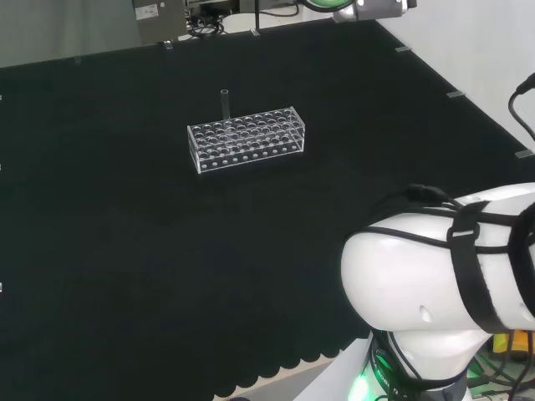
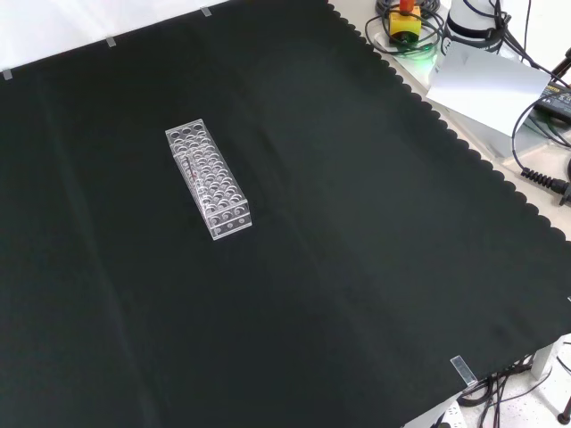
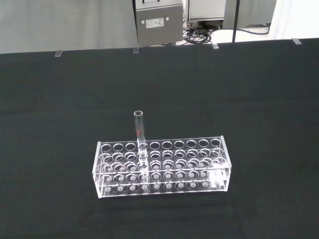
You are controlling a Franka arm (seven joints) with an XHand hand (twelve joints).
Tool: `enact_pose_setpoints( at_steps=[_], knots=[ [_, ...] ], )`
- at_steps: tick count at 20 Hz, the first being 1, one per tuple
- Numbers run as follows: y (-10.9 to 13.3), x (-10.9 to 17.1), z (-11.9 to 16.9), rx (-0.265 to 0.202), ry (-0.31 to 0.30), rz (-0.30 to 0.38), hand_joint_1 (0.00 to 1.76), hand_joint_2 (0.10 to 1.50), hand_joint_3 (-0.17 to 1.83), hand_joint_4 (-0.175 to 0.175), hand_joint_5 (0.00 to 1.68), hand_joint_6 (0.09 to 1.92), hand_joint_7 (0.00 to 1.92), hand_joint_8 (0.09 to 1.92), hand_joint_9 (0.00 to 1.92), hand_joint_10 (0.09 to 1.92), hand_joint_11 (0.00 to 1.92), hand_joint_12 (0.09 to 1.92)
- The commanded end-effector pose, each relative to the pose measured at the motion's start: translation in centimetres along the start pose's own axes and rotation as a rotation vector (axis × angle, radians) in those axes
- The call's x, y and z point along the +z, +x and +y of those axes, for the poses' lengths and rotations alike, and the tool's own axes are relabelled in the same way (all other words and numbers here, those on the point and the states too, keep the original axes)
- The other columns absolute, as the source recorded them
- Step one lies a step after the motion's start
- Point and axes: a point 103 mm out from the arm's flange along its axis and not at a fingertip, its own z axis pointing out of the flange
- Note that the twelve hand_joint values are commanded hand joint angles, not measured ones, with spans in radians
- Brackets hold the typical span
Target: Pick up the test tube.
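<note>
Nearest the head view's camera sits a big white link of the robot arm (image 1: 435, 276), wrapped in black cable, rising from the base at the near edge of the bench. How the hand's fingers are set cannot be told from these pictures. The wrist camera, which looks out past the palm, faces a clear plastic test tube rack (image 3: 162, 167) that stands ahead of the hand and well apart from it, with bare black cloth (image 3: 60, 99) between the two and all around. One clear glass test tube (image 3: 139, 134) stands upright in the rack, in a hole of the row farthest from the hand and toward one end, and its top half rises above the rack. A small red mark shows on the tube's side; it is too small to read. As a judgement, the task is at its very start: the tube is untouched in its rack, and the whole approach, grasp and lift are left to do. Beyond the far edge of the cloth stands a grey metal box (image 3: 157, 20) with a pale label, whose print is too small to make out.
</note>
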Motion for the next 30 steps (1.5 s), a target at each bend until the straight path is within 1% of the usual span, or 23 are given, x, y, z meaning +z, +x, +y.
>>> enact_pose_setpoints(
  at_steps=[1, 5, 8, 11, 14, 17, 20, 24, 25, 28, 30],
  knots=[
    [-0.4, 0.2, 2.7, -0.015, 0.023, 0.022, 0.42, 0.87, 0.33, -0.046, 0.14, 0.09, 0.00, 0.64, 0.00, 0.75, 0.00, 1.46],
    [0.8, 1.1, 5.5, -0.058, 0.051, 0.011, 0.43, 0.89, 0.30, -0.051, 0.17, 0.09, 0.03, 0.75, 0.00, 0.87, 0.00, 1.53],
    [1.8, 1.8, 7.6, -0.079, 0.069, 0.016, 0.44, 0.90, 0.29, -0.055, 0.19, 0.09, 0.06, 0.79, 0.03, 0.92, 0.00, 1.57],
    [2.5, 2.6, 9.8, -0.086, 0.070, 0.014, 0.46, 0.90, 0.29, -0.058, 0.20, 0.09, 0.09, 0.81, 0.06, 0.93, 0.00, 1.60],
    [2.7, 3.4, 11.7, -0.072, 0.059, 0.058, 0.47, 0.90, 0.28, -0.065, 0.24, 0.09, 0.14, 0.82, 0.12, 0.93, 0.03, 1.61],
    [3.3, 4.6, 13.3, -0.079, 0.066, 0.064, 0.50, 0.90, 0.28, -0.073, 0.27, 0.09, 0.18, 0.83, 0.19, 0.92, 0.06, 1.60],
    [4.3, 6.4, 14.9, -0.100, 0.100, 0.052, 0.52, 0.90, 0.28, -0.079, 0.30, 0.09, 0.24, 0.84, 0.24, 0.91, 0.09, 1.59],
    [4.8, 9.1, 16.8, -0.127, 0.143, 0.023, 0.53, 0.90, 0.28, -0.085, 0.32, 0.09, 0.32, 0.83, 0.33, 0.88, 0.14, 1.58],
    [5.1, 9.8, 17.2, -0.125, 0.152, 0.022, 0.54, 0.90, 0.28, -0.087, 0.33, 0.09, 0.35, 0.83, 0.37, 0.87, 0.16, 1.57],
    [4.7, 11.5, 18.3, -0.126, 0.182, 0.027, 0.56, 0.90, 0.28, -0.093, 0.35, 0.09, 0.43, 0.83, 0.46, 0.83, 0.21, 1.55],
    [4.8, 12.9, 19.0, -0.112, 0.210, 0.038, 0.57, 0.90, 0.29, -0.096, 0.37, 0.09, 0.49, 0.83, 0.52, 0.81, 0.25, 1.53]
  ],
)
